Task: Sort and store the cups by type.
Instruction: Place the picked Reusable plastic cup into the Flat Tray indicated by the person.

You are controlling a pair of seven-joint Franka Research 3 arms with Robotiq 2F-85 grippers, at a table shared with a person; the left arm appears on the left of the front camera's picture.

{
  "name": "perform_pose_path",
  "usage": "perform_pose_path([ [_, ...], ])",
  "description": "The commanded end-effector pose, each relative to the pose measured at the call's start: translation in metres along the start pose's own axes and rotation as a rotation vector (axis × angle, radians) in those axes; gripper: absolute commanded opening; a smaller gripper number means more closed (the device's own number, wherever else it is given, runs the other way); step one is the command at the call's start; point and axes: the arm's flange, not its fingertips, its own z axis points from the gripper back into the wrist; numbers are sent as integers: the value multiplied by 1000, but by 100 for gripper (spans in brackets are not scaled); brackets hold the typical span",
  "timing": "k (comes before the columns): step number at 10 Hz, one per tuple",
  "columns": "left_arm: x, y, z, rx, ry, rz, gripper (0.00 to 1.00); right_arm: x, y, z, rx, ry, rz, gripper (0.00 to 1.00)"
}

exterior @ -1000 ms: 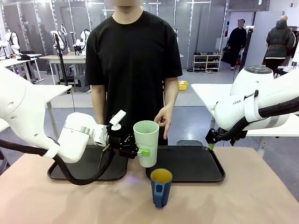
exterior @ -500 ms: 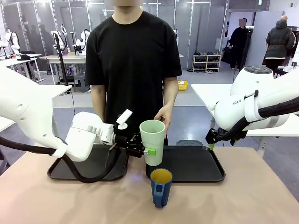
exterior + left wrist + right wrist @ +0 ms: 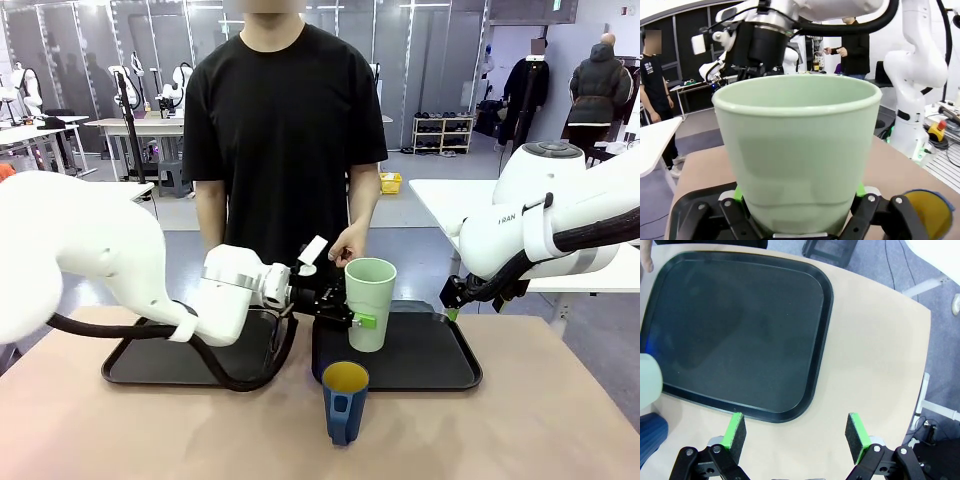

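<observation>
1. Front view: my left gripper (image 3: 362,320) pinched the pale-green tumbler (image 3: 370,298) upright, low on its wall, over the right tray (image 3: 440,372). I couldn't tell whether it had touched down. The blue mug (image 3: 345,402) stood on the table just below the gripper, untouched.
2. Left wrist view: the green pads (image 3: 860,190) squeezed the tumbler's base from both sides.
3. Right wrist view: my right gripper (image 3: 796,435) hung spread and empty, with bare tray beyond its fingers. I judged nothing stored yet, and both cups were left to place.
</observation>
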Motion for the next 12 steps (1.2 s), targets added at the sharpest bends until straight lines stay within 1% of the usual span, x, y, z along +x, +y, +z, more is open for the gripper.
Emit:
perform_pose_path([
  [1,-7,26,-9,25,-22,32,85,0,0,-1,-3,-5,4,100],
  [4,-28,37,-16,38,-34,59,85,0,0,-1,-3,-5,4,100],
  [8,-50,44,-17,30,-2,82,85,0,0,-1,-3,-5,4,100],
  [12,-67,44,-13,42,20,107,85,0,0,-1,-3,-5,4,100],
])
